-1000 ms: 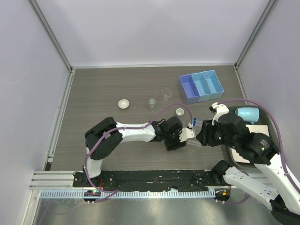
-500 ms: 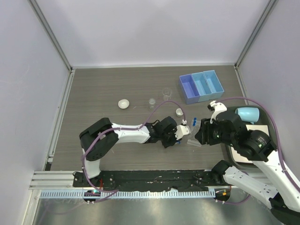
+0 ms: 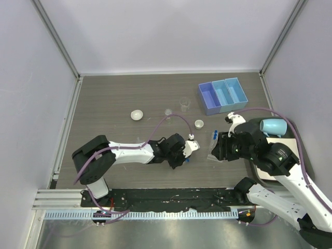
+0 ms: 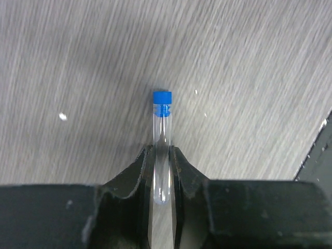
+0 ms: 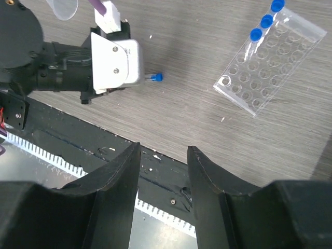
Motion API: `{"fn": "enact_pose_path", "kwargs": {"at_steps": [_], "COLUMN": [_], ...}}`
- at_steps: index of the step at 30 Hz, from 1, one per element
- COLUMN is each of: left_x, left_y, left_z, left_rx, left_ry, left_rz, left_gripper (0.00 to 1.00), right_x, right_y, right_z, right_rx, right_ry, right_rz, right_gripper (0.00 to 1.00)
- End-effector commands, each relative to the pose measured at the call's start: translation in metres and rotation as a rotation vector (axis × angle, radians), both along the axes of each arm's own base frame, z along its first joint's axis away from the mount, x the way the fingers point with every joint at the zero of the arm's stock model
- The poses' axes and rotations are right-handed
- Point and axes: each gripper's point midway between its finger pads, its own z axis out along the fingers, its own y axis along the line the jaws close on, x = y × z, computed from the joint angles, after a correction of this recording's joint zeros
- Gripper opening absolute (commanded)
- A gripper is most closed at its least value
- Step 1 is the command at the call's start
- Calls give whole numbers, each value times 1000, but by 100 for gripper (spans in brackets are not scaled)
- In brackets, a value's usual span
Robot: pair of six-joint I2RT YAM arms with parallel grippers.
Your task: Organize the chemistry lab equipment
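The brown tabletop [image 3: 114, 104] is the biggest thing. A blue tray [image 3: 222, 96] with three parts sits at its far right side. A pale blue mug [image 3: 273, 126] lies on its side at the right edge.

The right tool [image 5: 163, 150] hangs over the right part of the tabletop. Its two fingers are apart and hold nothing. Just beside it lies the clear rack [image 5: 270, 62], flat on the tabletop. Three tubes with blue caps [image 5: 266, 21] stand in a row at one end of the rack.

The left tool [image 4: 161, 151] is low over the middle of the tabletop, left of the rack. Its fingers are pressed on both sides of one clear tube [image 4: 162, 124]. The blue cap [image 4: 162, 98] sticks out past the fingertips. I cannot tell if the tube touches the tabletop.

Two white dishes sit apart, one on the left [image 3: 137, 114] and one near the left tool [image 3: 199, 123]. Two tiny beakers [image 3: 184, 104] stand between them, a bit farther back.
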Motion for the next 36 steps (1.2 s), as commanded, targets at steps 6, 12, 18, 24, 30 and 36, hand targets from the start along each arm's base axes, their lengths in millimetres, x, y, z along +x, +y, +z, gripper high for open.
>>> {"fn": "enact_pose_path", "kwargs": {"at_steps": [6,12,18,24,30,36], "left_x": [-18,-36,-56,-69,-78,-83], "left_y": [11,12,21,25,32,37], "left_z": [65,113,154,185,192,184], "left_rx": [-168,-356,-538,-686,-734,-732], "left_ry": [55,120,203,264,292,305], "left_rz": [96,136,165,171,162,158], "left_gripper": [1,1,4,3,4,3], "right_x": [-15,-30,-39,-40,-38,-37], "right_y": [41,66,86,105,126,142], "right_z": [-8,-7,-4,2,0,0], "right_rx": [163,295,418,540,568,553], "right_ry": [57,100,127,142,169,174], "right_rz": [167,285,355,396,423,446], "right_gripper": [47,47,47,48,49,49]}}
